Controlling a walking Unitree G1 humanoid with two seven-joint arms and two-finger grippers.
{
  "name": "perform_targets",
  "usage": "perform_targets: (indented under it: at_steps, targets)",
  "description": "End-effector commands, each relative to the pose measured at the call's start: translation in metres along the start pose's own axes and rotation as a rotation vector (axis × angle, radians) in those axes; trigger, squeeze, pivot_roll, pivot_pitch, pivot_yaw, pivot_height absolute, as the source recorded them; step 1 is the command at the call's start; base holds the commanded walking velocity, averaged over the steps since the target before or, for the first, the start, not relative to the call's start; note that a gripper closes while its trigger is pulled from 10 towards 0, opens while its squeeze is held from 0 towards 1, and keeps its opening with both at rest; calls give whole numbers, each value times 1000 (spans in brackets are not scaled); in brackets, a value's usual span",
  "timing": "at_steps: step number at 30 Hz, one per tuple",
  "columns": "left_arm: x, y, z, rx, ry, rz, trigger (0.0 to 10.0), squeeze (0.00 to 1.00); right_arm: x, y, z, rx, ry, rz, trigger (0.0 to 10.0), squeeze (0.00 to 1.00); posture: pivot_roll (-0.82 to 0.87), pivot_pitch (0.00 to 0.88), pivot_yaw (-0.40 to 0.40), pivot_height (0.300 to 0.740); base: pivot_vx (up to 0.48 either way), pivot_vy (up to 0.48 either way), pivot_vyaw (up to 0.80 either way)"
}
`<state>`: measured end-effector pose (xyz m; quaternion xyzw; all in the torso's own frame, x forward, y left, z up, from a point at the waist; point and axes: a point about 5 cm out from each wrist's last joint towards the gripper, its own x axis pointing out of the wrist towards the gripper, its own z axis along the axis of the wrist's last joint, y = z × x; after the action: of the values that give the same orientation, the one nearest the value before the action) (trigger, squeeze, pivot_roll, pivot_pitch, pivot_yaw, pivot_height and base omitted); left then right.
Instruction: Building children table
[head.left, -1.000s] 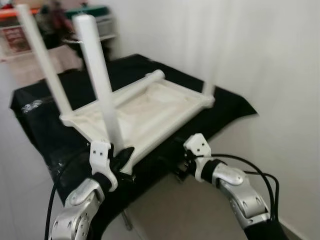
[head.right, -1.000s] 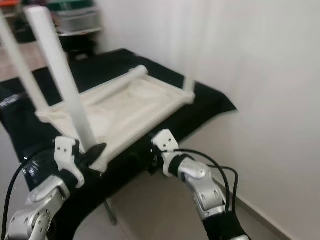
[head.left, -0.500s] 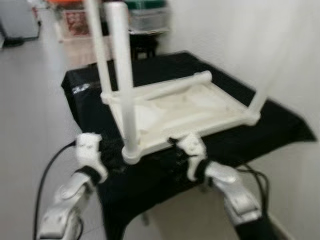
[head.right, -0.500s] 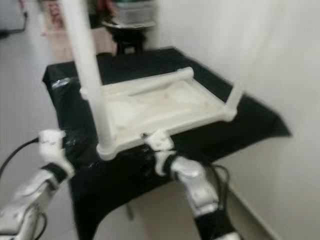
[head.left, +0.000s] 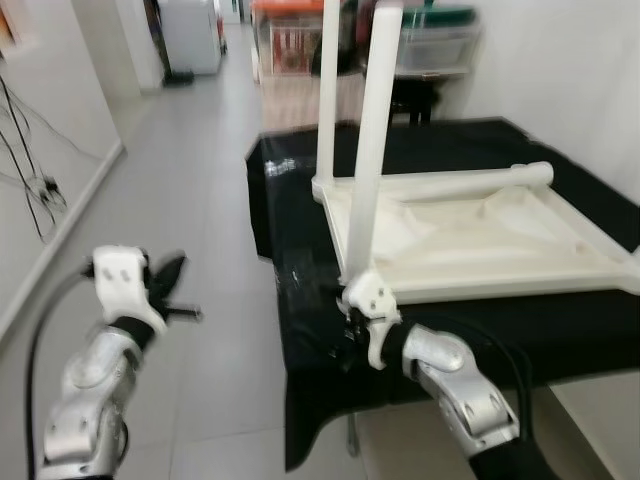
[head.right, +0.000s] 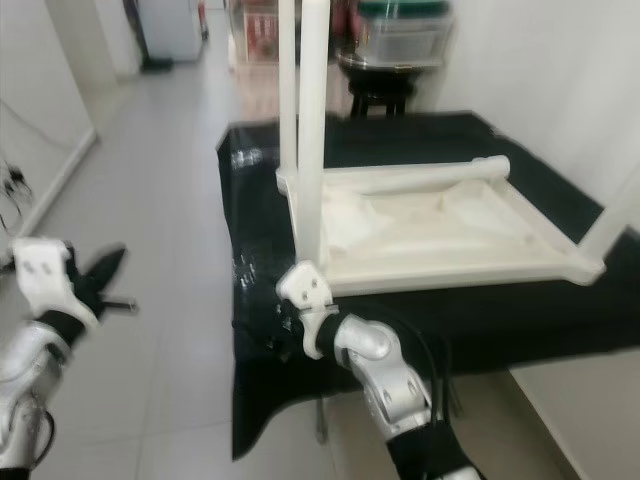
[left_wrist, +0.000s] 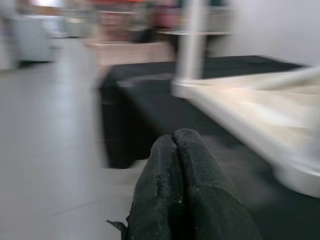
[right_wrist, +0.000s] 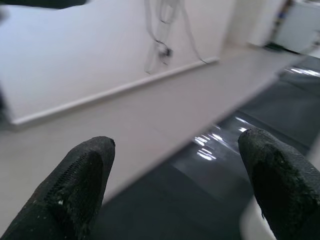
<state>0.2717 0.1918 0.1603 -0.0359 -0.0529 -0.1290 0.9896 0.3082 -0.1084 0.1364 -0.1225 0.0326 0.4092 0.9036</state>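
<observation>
Left eye view, upturned children table (head.left: 470, 235), right end effector (head.left: 345, 345) beside

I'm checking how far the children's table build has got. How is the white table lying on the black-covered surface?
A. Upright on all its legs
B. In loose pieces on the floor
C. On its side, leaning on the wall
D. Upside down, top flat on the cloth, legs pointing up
D: the white table rests with its top flat on the black cloth, and its near leg stands straight up.
</observation>
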Motion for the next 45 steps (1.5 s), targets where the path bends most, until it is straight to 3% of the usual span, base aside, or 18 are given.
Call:
perform_targets:
  at_steps: [1, 4, 11, 16, 20, 24, 27, 38, 45]
  targets:
    - [0, -9, -4, -17, 15, -39, 10000, 0, -2, -5, -4, 6, 27, -22, 10000, 0, -37, 20, -26, 740, 0, 0, 0]
    - [-3, -21, -12, -38, 39, -82, 10000, 0, -10, -15, -5, -19, 55, 4, 10000, 0, -39, 19, -29, 740, 0, -155, 0]
    - [-5, -32, -17, -89, 54, -116, 10000, 0, -15, -19, -3, -41, 60, 13, 10000, 0, -40, 18, -26, 740, 0, -464, 0]
    - [-5, -33, -19, -82, 67, -116, 10000, 0, -9, -18, -2, -40, 51, -42, 10000, 0, -36, 22, -20, 740, 0, -464, 0]
    - [-5, -31, -20, -89, 70, -104, 10000, 0, -3, -30, -2, -42, 93, -154, 10000, 0, -36, 24, -21, 740, 0, -464, 0]
    - [-4, -30, -20, -83, 65, -82, 10000, 0, 0, -34, 0, -29, 111, -183, 10000, 0, -35, 25, -25, 740, 0, -408, 0]
    - [-2, -25, -20, -97, 59, -31, 10000, 0, 4, -32, 1, -14, 110, -200, 10000, 0, -33, 25, -26, 740, 0, -86, 0]
    - [-7, -24, -20, -62, 62, -10, 10000, 0, 14, -19, -5, 1, 122, -281, 10000, 0, -34, 22, -24, 740, 0, 0, 0]
    - [-7, -28, -19, -62, 49, -42, 10000, 0, 11, -22, 0, 46, 23, -277, 10000, 0, -28, 17, -27, 740, 276, 0, 114]
